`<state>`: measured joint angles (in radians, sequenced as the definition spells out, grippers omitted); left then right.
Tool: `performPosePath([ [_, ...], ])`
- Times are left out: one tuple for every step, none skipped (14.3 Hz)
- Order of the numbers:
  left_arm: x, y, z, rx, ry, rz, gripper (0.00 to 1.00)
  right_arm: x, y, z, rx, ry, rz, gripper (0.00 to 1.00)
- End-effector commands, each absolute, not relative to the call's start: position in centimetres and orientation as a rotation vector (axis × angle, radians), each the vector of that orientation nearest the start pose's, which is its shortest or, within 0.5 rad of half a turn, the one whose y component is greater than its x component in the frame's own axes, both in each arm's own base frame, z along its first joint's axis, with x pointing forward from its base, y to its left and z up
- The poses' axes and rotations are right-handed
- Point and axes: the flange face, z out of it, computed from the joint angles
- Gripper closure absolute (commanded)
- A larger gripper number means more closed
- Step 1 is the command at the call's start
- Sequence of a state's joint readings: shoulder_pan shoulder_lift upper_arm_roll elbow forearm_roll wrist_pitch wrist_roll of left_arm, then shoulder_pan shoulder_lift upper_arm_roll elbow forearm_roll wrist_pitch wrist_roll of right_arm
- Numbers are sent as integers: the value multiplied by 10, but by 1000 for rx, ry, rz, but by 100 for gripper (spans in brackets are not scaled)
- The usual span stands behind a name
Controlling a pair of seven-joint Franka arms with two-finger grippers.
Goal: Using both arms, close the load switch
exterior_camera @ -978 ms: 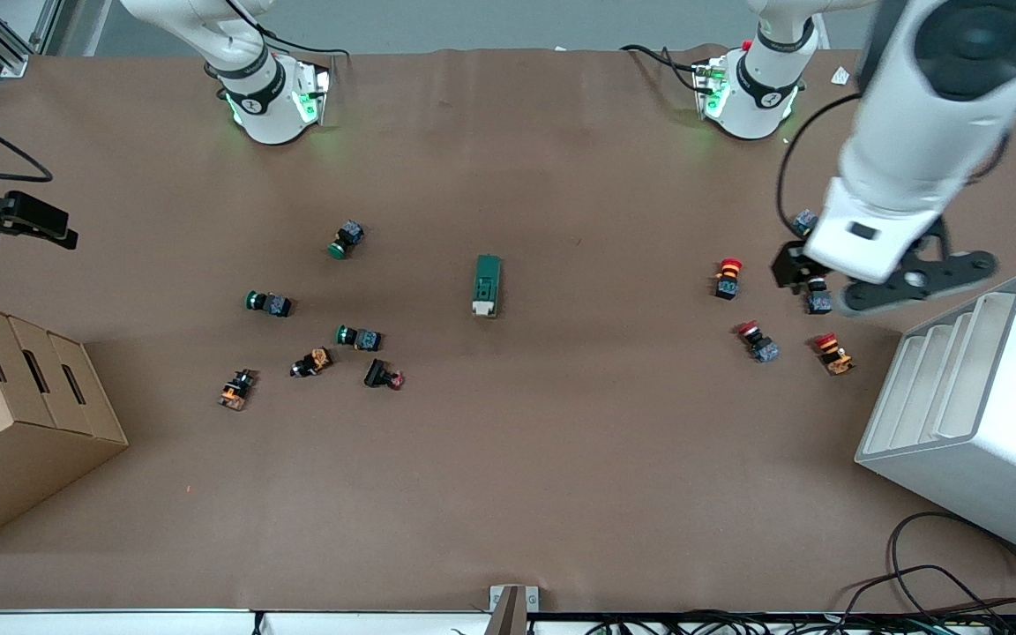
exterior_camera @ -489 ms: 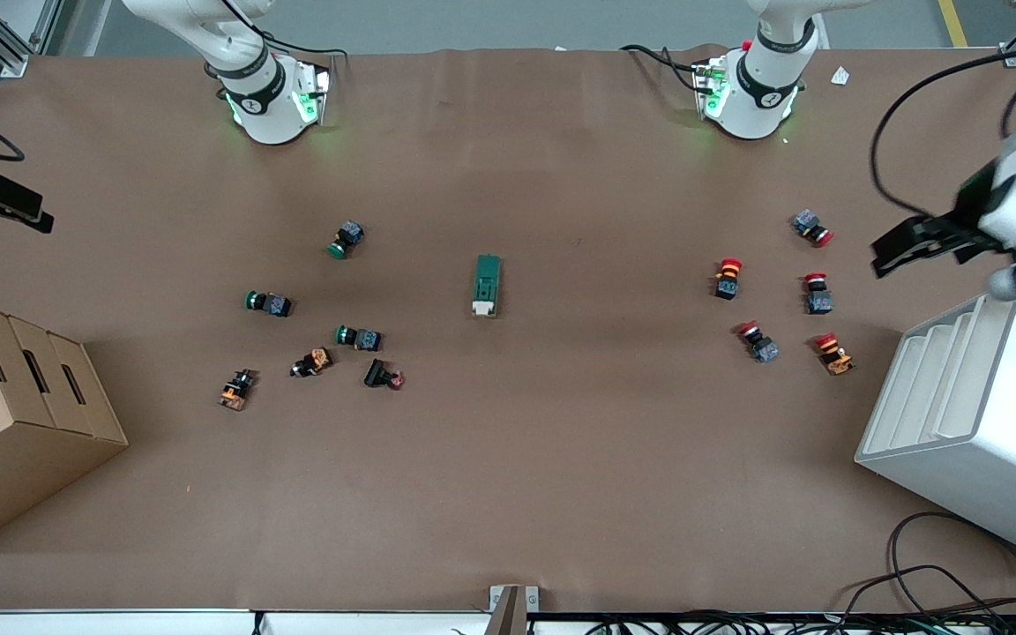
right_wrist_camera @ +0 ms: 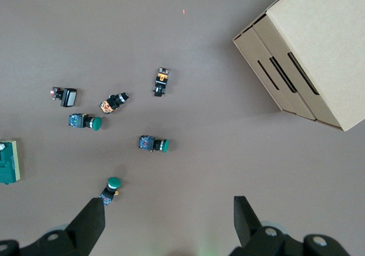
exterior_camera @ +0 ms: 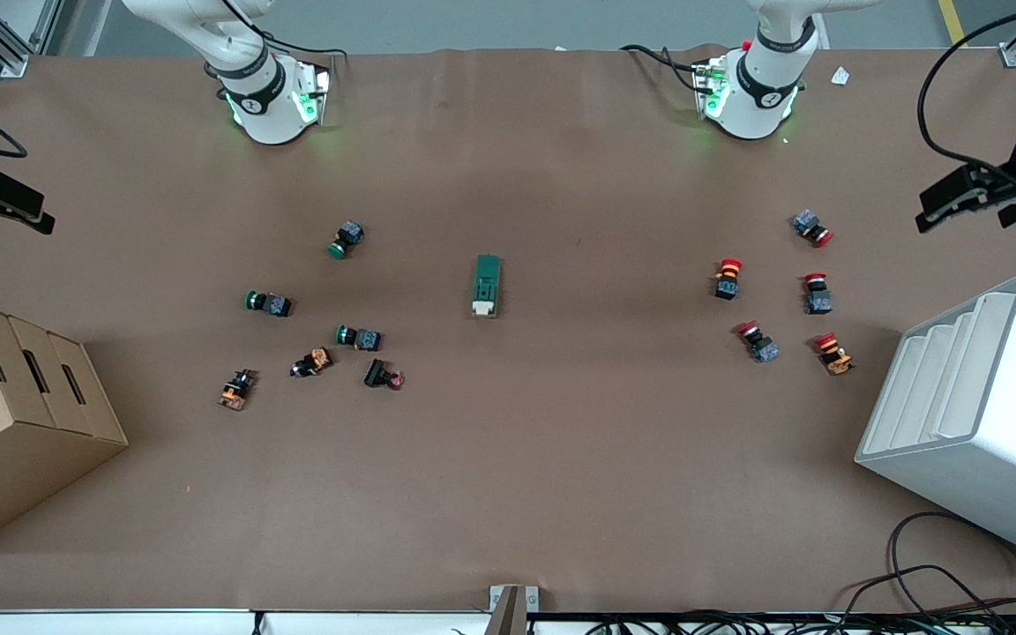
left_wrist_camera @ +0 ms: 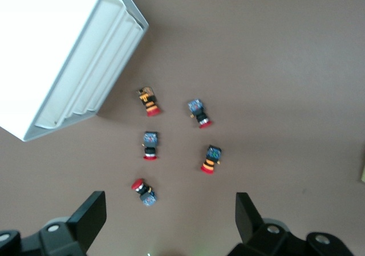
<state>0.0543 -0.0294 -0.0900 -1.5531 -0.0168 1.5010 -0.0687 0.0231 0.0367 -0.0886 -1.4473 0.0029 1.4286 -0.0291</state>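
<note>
**Load switch alone at mid-table, both grippers high and wide apart**

You have bare brown table (exterior_camera: 508, 476) all around the load switch (exterior_camera: 487, 285); nothing touches it, and its cream tab end points toward the front camera. A cluster of green-capped and orange push-buttons (exterior_camera: 358, 337) lies well apart from the load switch toward the right arm's end, and the red-capped push-buttons (exterior_camera: 728, 278) lie well apart from it toward the left arm's end. Past those clusters the edges are crowded: a cardboard box (exterior_camera: 14, 414) sits at the right arm's end and a white stepped rack (exterior_camera: 984, 414) at the left arm's end.

The surface is a brown mat, with cables along the table edge nearest the front camera.

Your left gripper (left_wrist_camera: 171, 219) hangs over the red-capped push-buttons' end of the table, fingers spread wide, holding nothing. Your right gripper (right_wrist_camera: 169, 219) hangs over the table edge near the cardboard box, fingers equally wide, also empty.
</note>
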Motion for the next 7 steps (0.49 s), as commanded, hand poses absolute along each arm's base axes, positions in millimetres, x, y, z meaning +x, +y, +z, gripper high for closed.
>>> performPosePath([
  [510, -39, 644, -3166, 13, 13, 0, 540, -37, 647, -3132, 62, 100, 0],
  [507, -42, 648, -3164, 20, 3, 0, 535, -39, 648, -3131, 69, 96, 0],
  [508, -43, 648, -3164, 23, 0, 0, 530, -40, 646, -3131, 71, 98, 0],
  [509, -44, 648, -3164, 25, 1, 0, 527, -40, 646, -3129, 71, 91, 0],
  [510, -46, 647, -3167, 30, -4, 0, 525, -40, 645, -3128, 71, 95, 0],
  [510, -52, 646, -3164, 49, -9, 0, 522, -40, 647, -3127, 71, 91, 0],
  [510, -55, 646, -3165, 56, -13, 0, 519, -40, 647, -3126, 71, 95, 0],
])
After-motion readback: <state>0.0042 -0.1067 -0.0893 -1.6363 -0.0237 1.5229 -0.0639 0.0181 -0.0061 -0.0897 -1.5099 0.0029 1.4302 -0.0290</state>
